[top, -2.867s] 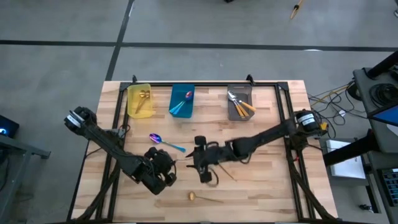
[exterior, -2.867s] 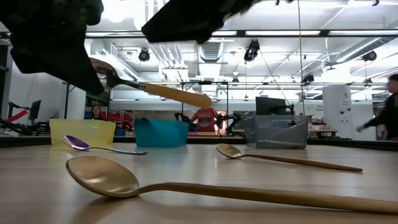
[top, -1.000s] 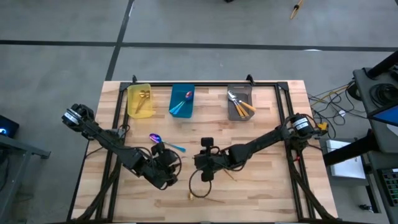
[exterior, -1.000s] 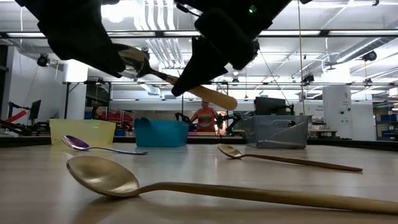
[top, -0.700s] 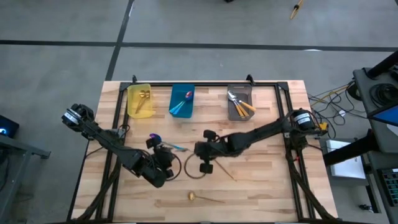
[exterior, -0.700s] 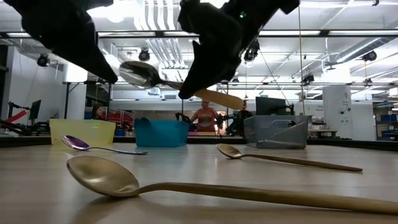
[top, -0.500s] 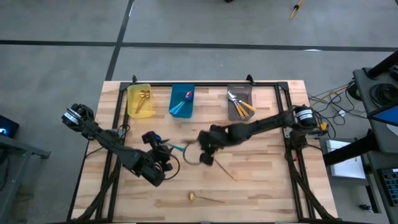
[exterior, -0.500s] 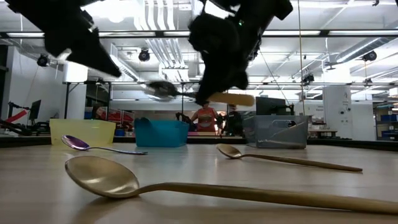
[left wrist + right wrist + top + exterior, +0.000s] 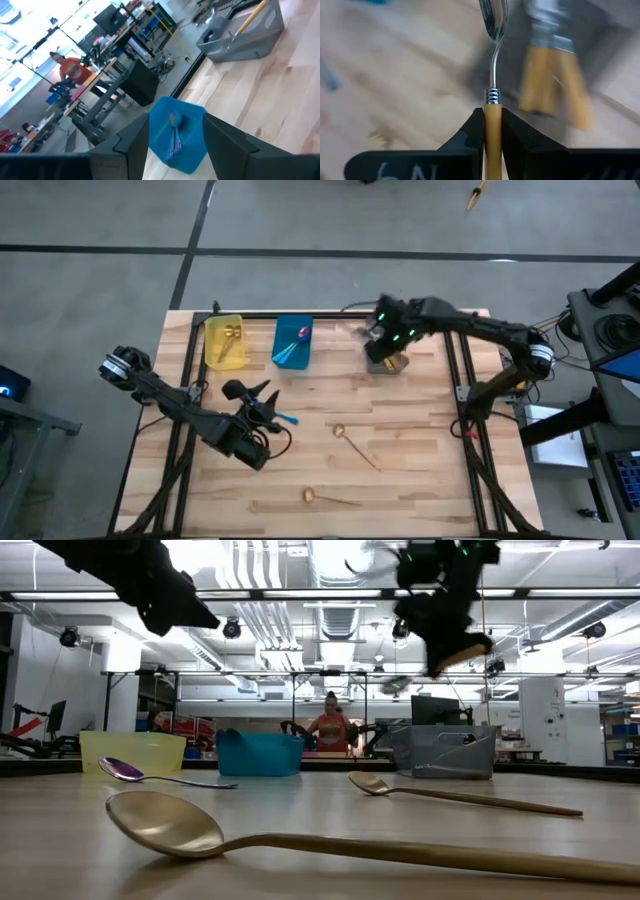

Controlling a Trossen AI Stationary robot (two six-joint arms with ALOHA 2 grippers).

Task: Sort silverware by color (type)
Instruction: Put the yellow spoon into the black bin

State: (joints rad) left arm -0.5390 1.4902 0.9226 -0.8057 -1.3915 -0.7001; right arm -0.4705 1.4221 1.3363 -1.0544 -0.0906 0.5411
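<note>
My right gripper (image 9: 492, 125) is shut on a silver spoon with an orange handle (image 9: 493, 30) and hangs over the grey bin (image 9: 386, 358), where more orange-handled spoons (image 9: 555, 75) lie. My left gripper (image 9: 248, 392) stands open at mid-left above the table, holding nothing; in its wrist view the blue bin (image 9: 175, 137) shows between its fingers. A purple spoon with a teal handle (image 9: 125, 770) lies flat just beside it. Two gold spoons (image 9: 352, 444) (image 9: 322, 498) lie flat toward the near edge. The yellow bin (image 9: 223, 340) holds gold spoons. My right gripper pinches the spoon's orange handle (image 9: 492, 112) between its two fingers, just behind the metal collar. The handle runs along the fingers, and the neck and bowl (image 9: 493, 15) stick out past the fingertips. The fingers slant downward. The spoon is lifted clear above the grey bin.
Yellow, blue (image 9: 292, 342) and grey bins stand in a row along the far edge. A black frame rail (image 9: 330, 315) runs behind them. Bare wood lies between the two gold spoons and the right edge. A person stands in the room beyond the table (image 9: 330, 725).
My left gripper has let go of the spoon's bowl, opened, turned and drawn a little toward the far side. My right gripper has carried the orange-handled spoon from the table's middle up and toward the far right, over the grey bin, rolling as it went.
</note>
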